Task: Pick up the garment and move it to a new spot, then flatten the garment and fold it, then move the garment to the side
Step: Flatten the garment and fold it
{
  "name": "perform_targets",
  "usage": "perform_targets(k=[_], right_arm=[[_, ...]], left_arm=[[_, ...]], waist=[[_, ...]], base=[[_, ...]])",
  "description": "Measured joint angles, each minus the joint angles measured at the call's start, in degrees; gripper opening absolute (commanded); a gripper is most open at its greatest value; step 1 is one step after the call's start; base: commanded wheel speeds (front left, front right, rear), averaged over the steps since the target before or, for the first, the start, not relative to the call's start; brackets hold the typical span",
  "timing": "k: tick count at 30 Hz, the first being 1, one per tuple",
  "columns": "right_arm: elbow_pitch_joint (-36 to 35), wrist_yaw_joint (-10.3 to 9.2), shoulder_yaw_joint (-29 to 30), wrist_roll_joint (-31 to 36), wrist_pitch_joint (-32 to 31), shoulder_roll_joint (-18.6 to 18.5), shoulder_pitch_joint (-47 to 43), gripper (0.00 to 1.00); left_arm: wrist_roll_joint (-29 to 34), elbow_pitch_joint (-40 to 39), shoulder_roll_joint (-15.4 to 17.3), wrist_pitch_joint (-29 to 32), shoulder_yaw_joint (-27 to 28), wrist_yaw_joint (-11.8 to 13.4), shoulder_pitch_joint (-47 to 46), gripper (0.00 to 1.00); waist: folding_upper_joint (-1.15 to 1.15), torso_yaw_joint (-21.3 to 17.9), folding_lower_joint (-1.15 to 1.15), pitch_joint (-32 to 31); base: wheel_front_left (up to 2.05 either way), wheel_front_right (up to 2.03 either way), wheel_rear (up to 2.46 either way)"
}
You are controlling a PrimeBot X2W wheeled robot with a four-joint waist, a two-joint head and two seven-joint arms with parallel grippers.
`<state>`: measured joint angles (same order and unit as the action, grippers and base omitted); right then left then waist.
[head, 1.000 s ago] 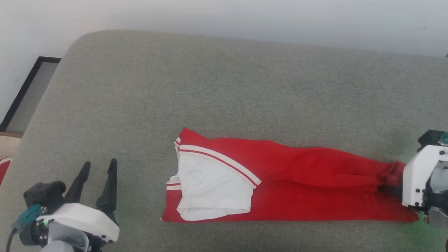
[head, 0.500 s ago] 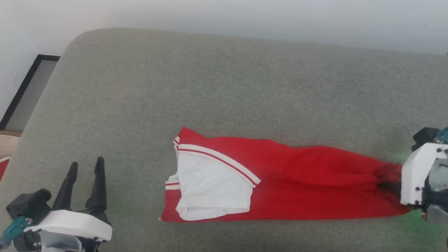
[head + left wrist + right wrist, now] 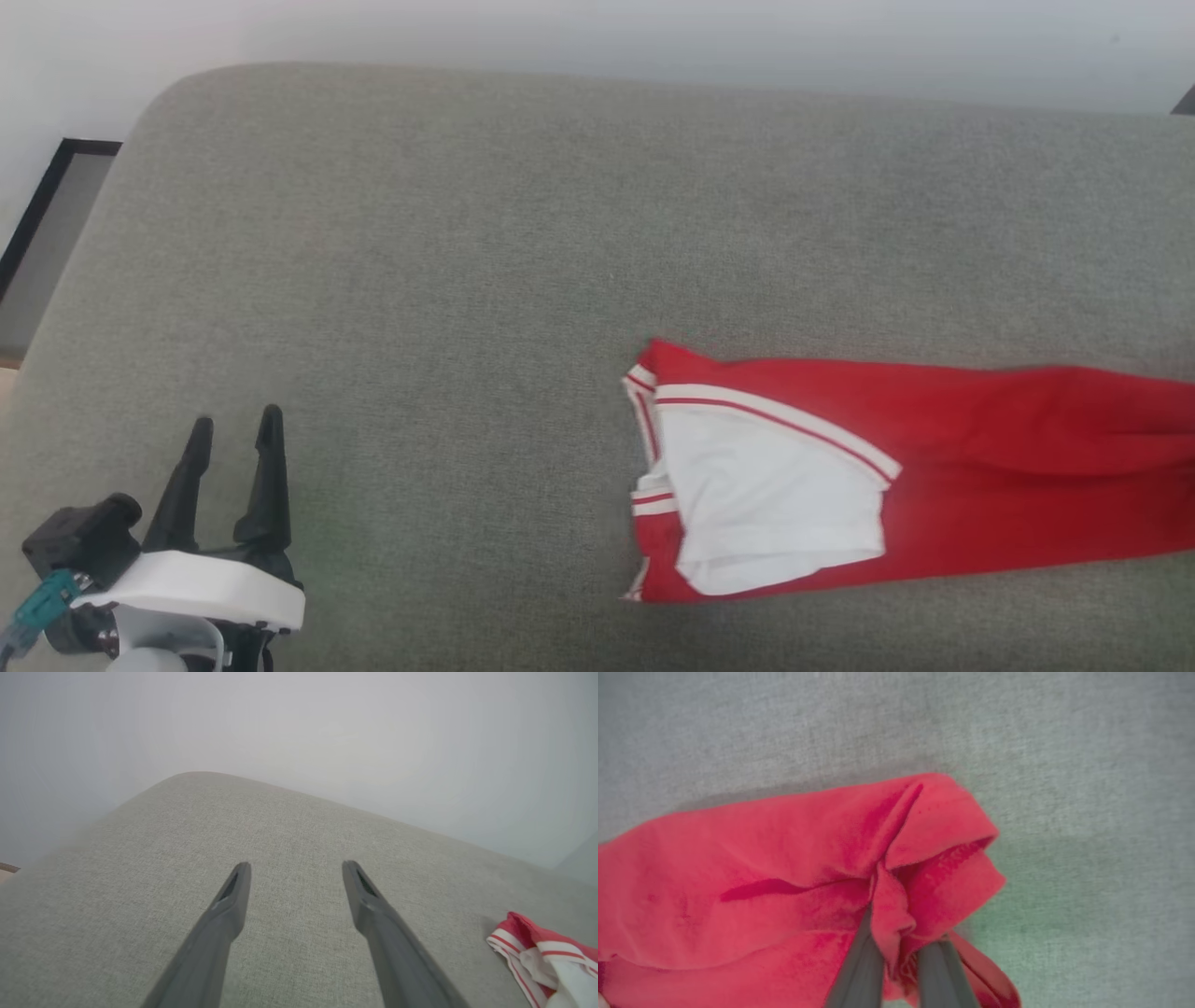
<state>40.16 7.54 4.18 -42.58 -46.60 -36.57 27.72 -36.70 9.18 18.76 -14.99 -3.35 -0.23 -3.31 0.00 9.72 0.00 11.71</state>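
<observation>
While right gripper [image 3: 903,935] pinches the garment [image 3: 738,882] at its bunched red end | left gripper [image 3: 233,425] gapes empty, near left | advice: drag low over grey cushion [image 3: 467,233], pinch firm.

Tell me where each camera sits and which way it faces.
Head view: on the head, looking down at cushion and garment; left gripper lower left.
Left wrist view: along the open left gripper, across the cushion toward a wall.
Right wrist view: down the right gripper, shut on the garment.
Shared: all show the garment.
</observation>
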Motion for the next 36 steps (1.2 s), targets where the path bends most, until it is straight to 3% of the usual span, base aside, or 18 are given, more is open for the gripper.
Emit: perform_targets(k=[8, 11, 17, 21, 26, 30, 36], right_arm=[[3.65, 0.0, -0.57, 2.24, 0.66, -0.13, 3.12, 0.0], [-0.01, -0.04, -2.22, 1.03, -0.93, 0.19, 2.48, 0.0], [-14.39, -0.05, -4.56, -4.14, -4.81, 2.14, -3.41, 0.0], [-25.55, -0.04, -6.17, -6.45, -7.27, 4.7, -7.36, 0.0], [-34.2, -0.05, -9.98, -6.21, -8.91, 9.32, -9.01, 0.0], [-36.51, -0.05, -14.24, -5.7, -8.96, 13.4, -8.67, 0.0], [-33.98, -0.05, -20.18, -3.74, -7.86, 17.16, -6.48, 0.0]], left_arm=[[1.65, 0.81, -1.62, 0.01, 1.77, -1.72, -0.65, 1.0], [2.03, 1.2, -2.18, 0.01, 2.24, -2.31, -0.74, 1.0], [2.53, 1.25, -2.59, 0.01, 3.7, -2.82, -0.3, 1.0], [2.93, 1.04, -2.88, 0.01, 4.01, -3.08, 0.05, 1.0], [3.11, 1.52, -3.27, 0.0, 3.25, -3.57, 0.13, 1.0], [3.65, 2.04, -3.53, 0.02, 2.03, -3.91, -0.77, 1.0], [4.03, 3.43, -4.46, 0.11, -0.09, -4.57, -2.7, 1.0]], waist=[[0.0, -1.06, 0.0, 0.61], [0.0, -1.31, 0.0, 0.32], [0.0, -1.7, 0.0, -0.77], [0.0, -1.6, 0.0, -1.38], [0.0, -0.55, 0.0, -1.88], [0.0, 1.02, 0.0, -2.23], [0.0, 4.04, 0.0, -2.63]], base=[[0.0, 0.0, 0.0], [0.0, 0.0, 0.0], [0.0, 0.0, 0.0], [0.0, 0.0, 0.0], [0.0, 0.0, 0.0], [0.0, 0.0, 0.0], [0.0, 0.0, 0.0]])
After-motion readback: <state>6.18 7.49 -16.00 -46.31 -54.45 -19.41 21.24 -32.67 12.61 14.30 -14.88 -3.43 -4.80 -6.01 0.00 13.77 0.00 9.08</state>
